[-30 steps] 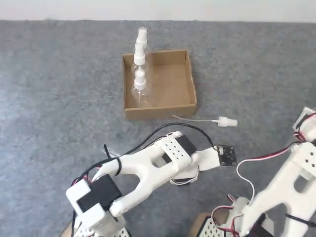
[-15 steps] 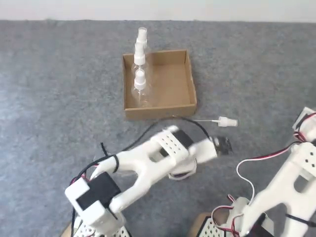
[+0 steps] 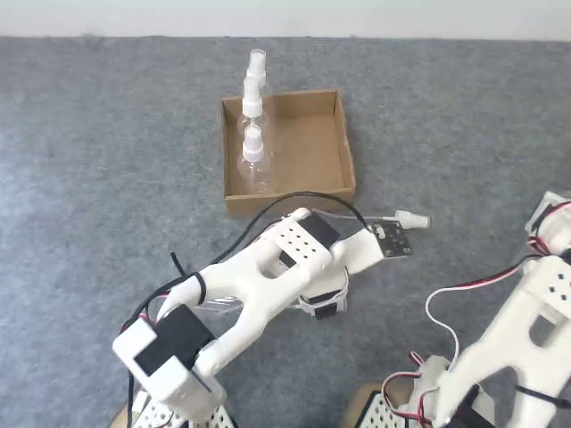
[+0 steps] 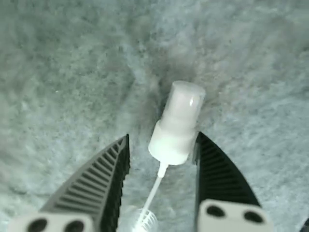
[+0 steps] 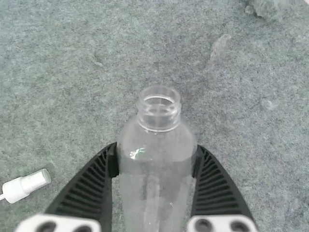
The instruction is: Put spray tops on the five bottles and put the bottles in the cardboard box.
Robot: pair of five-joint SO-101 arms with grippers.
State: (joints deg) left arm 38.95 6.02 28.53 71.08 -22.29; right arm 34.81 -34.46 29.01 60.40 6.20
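While straddling the spray top (image 4: 176, 125) with the left gripper (image 4: 162, 137): jaws spread, one on either side of the cap, nothing gripped yet. Lying flat on the carpet (image 3: 107, 178) just in front of the cardboard box (image 3: 294, 198), dip tube (image 4: 153, 191) trailing back toward the wrist.

Risk on closing: rounded cap likely to roll or squirt out from between the ribbed pads if caught off-centre. Thin tube liable to bend or snag under a finger.

Right gripper (image 5: 155, 149) clamped on an open-necked bottle (image 5: 157, 140), over bare carpet. Risk at mating: long tube to thread into that narrow neck. Slight tilt of either part, and a probable miss or kink.

Three capped bottles (image 3: 253, 152) standing in the box along one side wall.

Hard to make out: clear ring (image 4: 143, 218) at the edge of the left wrist view, possibly another bottle neck, cannot tell. Small second cap (image 5: 26, 184) on the carpet near the right gripper; same top or another, unclear.
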